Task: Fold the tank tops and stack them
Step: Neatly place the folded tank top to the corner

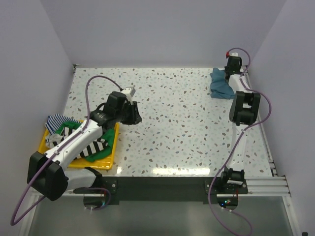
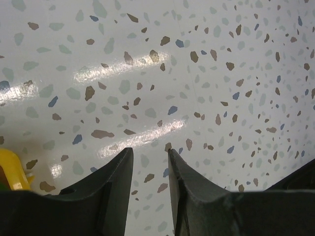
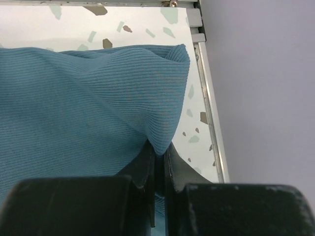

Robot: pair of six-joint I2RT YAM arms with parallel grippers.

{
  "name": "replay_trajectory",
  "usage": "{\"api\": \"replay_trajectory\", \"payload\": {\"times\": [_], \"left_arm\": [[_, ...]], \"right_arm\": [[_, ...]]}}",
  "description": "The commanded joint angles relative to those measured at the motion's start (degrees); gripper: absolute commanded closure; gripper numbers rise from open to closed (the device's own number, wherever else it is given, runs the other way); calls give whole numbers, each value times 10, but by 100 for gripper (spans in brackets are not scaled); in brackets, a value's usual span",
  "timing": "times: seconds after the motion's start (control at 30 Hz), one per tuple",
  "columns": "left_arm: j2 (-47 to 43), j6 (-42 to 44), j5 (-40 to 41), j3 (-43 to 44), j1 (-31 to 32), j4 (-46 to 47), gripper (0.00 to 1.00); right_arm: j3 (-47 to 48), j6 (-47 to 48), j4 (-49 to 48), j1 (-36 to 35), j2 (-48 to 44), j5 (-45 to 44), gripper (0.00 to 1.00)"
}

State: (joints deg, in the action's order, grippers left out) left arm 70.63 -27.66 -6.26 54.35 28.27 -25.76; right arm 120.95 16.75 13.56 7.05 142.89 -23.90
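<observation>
The teal-blue tank top (image 1: 220,84) lies bunched at the table's far right corner. My right gripper (image 1: 229,73) is shut on a fold of it; in the right wrist view the ribbed teal cloth (image 3: 88,103) is pinched between the fingers (image 3: 158,156). A black-and-white striped top (image 1: 81,132), a green top (image 1: 91,156) and a thin blue-striped top (image 1: 56,119) lie heaped in the yellow tray (image 1: 106,161) at the left. My left gripper (image 1: 135,114) is open and empty, well up over bare table right of the tray; it also shows in the left wrist view (image 2: 150,156).
A metal rail (image 3: 209,103) runs along the table's right edge beside the teal cloth, with the grey wall right behind it. The yellow tray's corner (image 2: 12,169) shows at the left of the left wrist view. Walls close the table at back and sides.
</observation>
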Motion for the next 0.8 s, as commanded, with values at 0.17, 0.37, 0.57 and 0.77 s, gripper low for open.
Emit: {"api": "replay_trajectory", "payload": {"times": [0.17, 0.37, 0.57, 0.77], "left_arm": [[6, 16, -11, -6, -4, 27, 61], [17, 17, -16, -5, -6, 28, 61], [17, 16, -22, -4, -8, 30, 61], [14, 12, -27, -4, -9, 33, 61]], "right_arm": [[37, 34, -74, 9, 20, -56, 98], [55, 21, -82, 11, 32, -69, 59], [62, -12, -71, 9, 12, -76, 22], [-5, -46, -105, -11, -52, -84, 18]]}}
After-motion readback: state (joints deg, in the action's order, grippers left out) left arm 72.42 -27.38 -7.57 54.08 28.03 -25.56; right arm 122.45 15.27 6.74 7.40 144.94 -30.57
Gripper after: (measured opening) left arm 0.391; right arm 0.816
